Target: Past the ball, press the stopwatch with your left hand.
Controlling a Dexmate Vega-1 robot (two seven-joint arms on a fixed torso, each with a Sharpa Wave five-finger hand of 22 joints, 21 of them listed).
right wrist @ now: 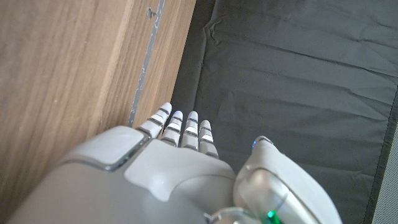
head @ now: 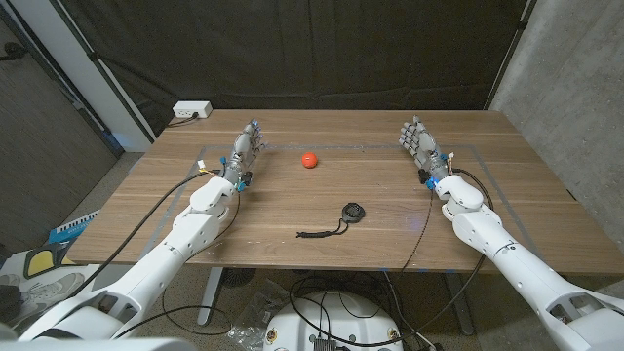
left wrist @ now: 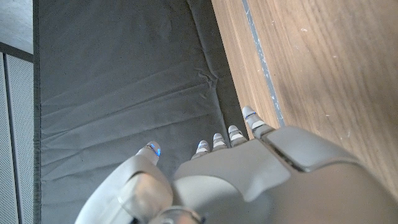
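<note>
You can't read the stopwatch (head: 352, 213) face; it's too small. Your left hand (left wrist: 249, 180) and right hand (right wrist: 180, 180) run off the wrist pictures' edges, palms hidden from you.

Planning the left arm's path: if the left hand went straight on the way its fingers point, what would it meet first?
Nothing on the table, it seems: the left hand points past the table's far edge toward the dark curtain.

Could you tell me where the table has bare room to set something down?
Bare wood lies between the stopwatch and the right hand, and along the near edge below the left hand. The middle holds the ball and stopwatch.
</note>
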